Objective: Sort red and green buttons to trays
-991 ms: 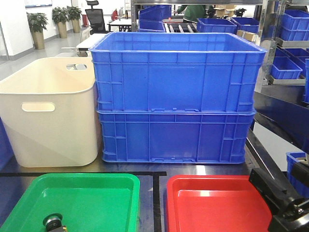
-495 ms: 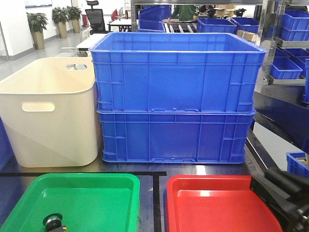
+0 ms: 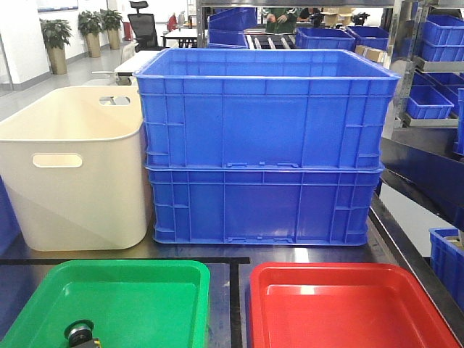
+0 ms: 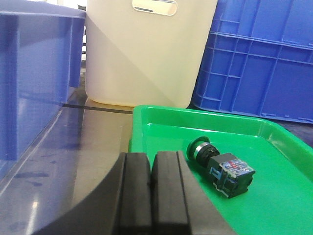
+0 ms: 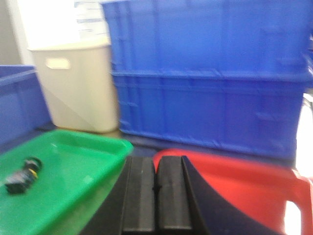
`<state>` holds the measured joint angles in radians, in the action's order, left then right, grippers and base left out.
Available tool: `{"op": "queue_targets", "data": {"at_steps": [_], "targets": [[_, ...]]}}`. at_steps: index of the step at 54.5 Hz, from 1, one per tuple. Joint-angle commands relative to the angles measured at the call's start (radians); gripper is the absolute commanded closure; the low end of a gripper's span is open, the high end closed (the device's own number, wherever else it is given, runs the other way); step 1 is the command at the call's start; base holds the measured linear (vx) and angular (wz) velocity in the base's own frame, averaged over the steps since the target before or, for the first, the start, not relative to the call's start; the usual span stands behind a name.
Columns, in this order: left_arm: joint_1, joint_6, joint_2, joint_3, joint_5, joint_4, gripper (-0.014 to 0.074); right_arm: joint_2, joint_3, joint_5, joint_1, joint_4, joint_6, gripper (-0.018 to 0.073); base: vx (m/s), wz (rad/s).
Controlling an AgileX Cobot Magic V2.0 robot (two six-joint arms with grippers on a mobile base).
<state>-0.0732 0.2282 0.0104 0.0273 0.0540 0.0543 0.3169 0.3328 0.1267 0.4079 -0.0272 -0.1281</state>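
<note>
Item 1: one small push-button switch (image 4: 220, 166), dark body with blue-and-coloured terminal block and a dark round collar. It lies on its side on the floor of the shallow bright green plastic tray (image 3: 43, 290), toward the tray's near-left part. Its cap faces away from the left wrist camera, so cap colour cannot be confirmed; its place in the green tray suggests the green one. It also shows in the front view at the bottom edge (image 3: 80, 335) and, blurred, in the right wrist view (image 5: 22, 178).

Item 2: shallow bright red plastic tray (image 3: 348, 304), just beside the green tray, a dark strip of worktop (image 3: 232, 304) between them. Its visible floor holds nothing; no red-capped button appears in any view.

Item 3: right gripper (image 5: 156, 200), black, pads pressed together with nothing between them, above the near edges of both trays. Change noted: a second ago the right arm stood over the red tray's right corner in the front view; half a second ago less of it showed; it is now gone from that view. The right wrist picture is motion-blurred, consistent with travel.

Item 4: left gripper (image 4: 151, 196), black, likewise clenched on nothing, at the green tray's near-left rim, close to the switch but apart from it.

Item 5: backdrop: cream plastic tub (image 3: 72, 174) and two stacked deep blue crates (image 3: 264, 145) behind the trays.

Assessment: the red side appears unfilled; a red button presumably remains to be fetched.
</note>
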Motion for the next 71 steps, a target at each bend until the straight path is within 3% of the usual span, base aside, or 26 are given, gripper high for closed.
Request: {"op": "queue_targets", "data": {"at_steps": [1, 9, 19, 24, 28, 30, 71], "targets": [[0.0, 0.006, 0.015, -0.02, -0.09, -0.009, 0.0599, -0.095, -0.072, -0.068, -0.072, 0.009, 0.04, 0.0571, 0.0, 0.0], [0.0, 0.006, 0.015, -0.02, -0.09, -0.009, 0.0599, -0.206, -0.182, -0.066, -0.228, 0.012, 0.151, 0.0571, 0.0, 0.0], [0.0, 0.006, 0.015, -0.02, -0.09, -0.009, 0.0599, -0.273, -0.257, -0.069, -0.433, 0.012, 0.155, 0.0571, 0.0, 0.0], [0.0, 0.006, 0.015, -0.02, -0.09, -0.009, 0.0599, -0.304, -0.314, -0.112, -0.496, 0.012, 0.155, 0.0571, 0.0, 0.0], [0.0, 0.006, 0.015, -0.02, -0.09, -0.009, 0.0599, -0.342, -0.386, -0.189, -0.508, 0.015, 0.155, 0.0571, 0.0, 0.0], [0.0, 0.006, 0.015, -0.02, -0.09, -0.009, 0.0599, -0.343, -0.377, -0.146, -0.507, 0.015, 0.153, 0.0571, 0.0, 0.0], [0.0, 0.006, 0.014, -0.02, -0.087, -0.009, 0.0599, -0.339, -0.377, -0.163, -0.501, 0.019, 0.155, 0.0568, 0.0, 0.0]]}}
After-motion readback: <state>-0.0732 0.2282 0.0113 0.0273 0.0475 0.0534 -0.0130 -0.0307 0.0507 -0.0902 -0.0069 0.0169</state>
